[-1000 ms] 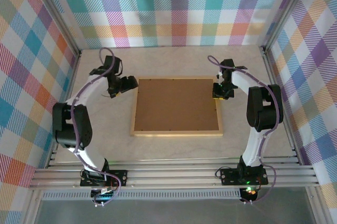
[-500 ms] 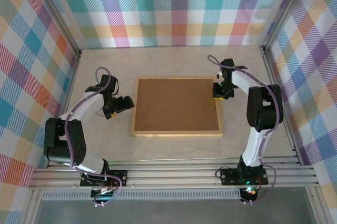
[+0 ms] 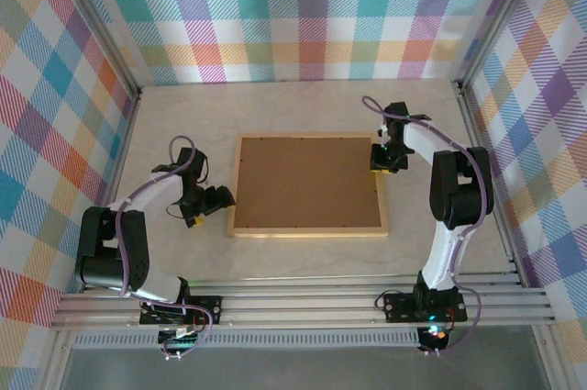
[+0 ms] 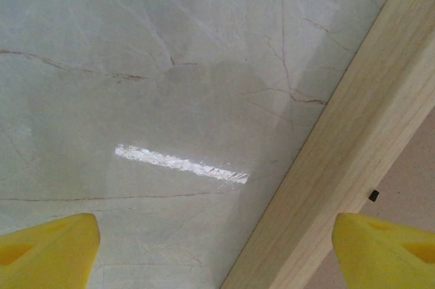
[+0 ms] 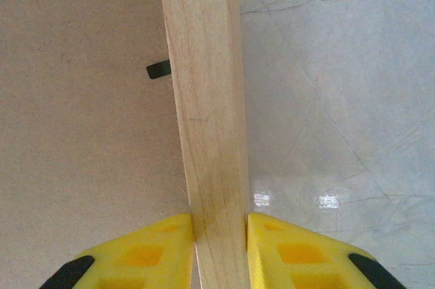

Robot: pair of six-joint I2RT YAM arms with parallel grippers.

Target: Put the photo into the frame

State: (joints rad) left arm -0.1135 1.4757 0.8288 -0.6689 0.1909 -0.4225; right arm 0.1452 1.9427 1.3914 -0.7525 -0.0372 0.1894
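Right pincer (image 5: 219,224) pinches the frame (image 3: 307,230) by its right rail, narrow grip; left pincer (image 3: 217,199), wide open and empty, sits just left of the left rail's near end.

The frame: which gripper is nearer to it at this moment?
Right. The right gripper is clamped on the frame at its right rail; the left gripper is open, just left of the left rail without gripping it.

Wood of frame (image 3: 307,230): light golden, faint grain. Inside frame, backing board (image 3: 307,181): plain matte brown. Around frame, table (image 3: 303,110): pale grey marble, thin brown veins. Beyond frame, walls (image 3: 303,14): pastel plaid. At frame, fingers (image 5: 143,255): yellow.
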